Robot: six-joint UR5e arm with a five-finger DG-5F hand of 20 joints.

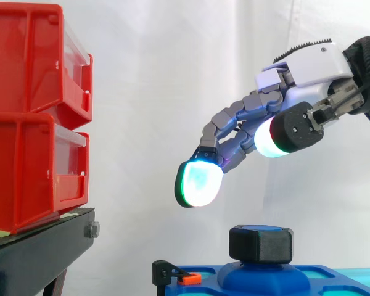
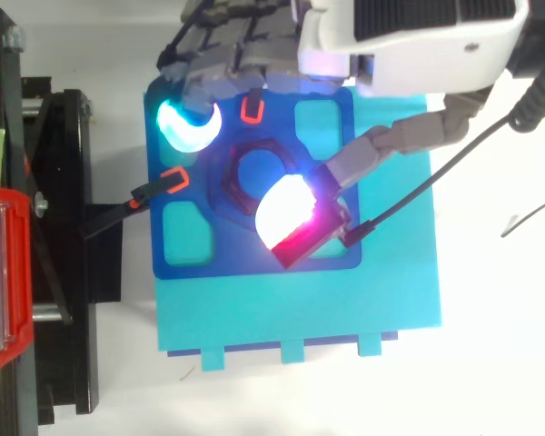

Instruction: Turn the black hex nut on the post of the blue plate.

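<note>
– Hex nut (image 1: 261,245): where is it seen?

– It is seen seated on the post (image 1: 263,229) at the middle of the blue plate (image 2: 254,259), low in the side view. It is black and is touched by nothing.

– What is the plate laid on?

– A turquoise board (image 2: 300,309) is seen under it, reaching out past the plate's edges. An orange clip (image 1: 189,279) is set at the plate's left edge, just beside a small black clamp (image 1: 163,270).

– And how is the hand placed?

– The hand (image 1: 308,71) is held above the nut and clear of it; open air is seen between them from the side. Its fingers are spread apart and only loosely bent, and nothing is gripped. A green-cyan pad (image 1: 198,182) is hung out to the left of the nut and higher than it. From above, a white and red pad (image 2: 286,213) is seen over the nut's rim, across the nut from the cyan one.

– What is found farther off?

– Red bins (image 1: 31,111) are stacked two high on a black stand (image 1: 43,253) to the left of the plate. A white curtain (image 1: 172,74) is hung behind everything.
</note>
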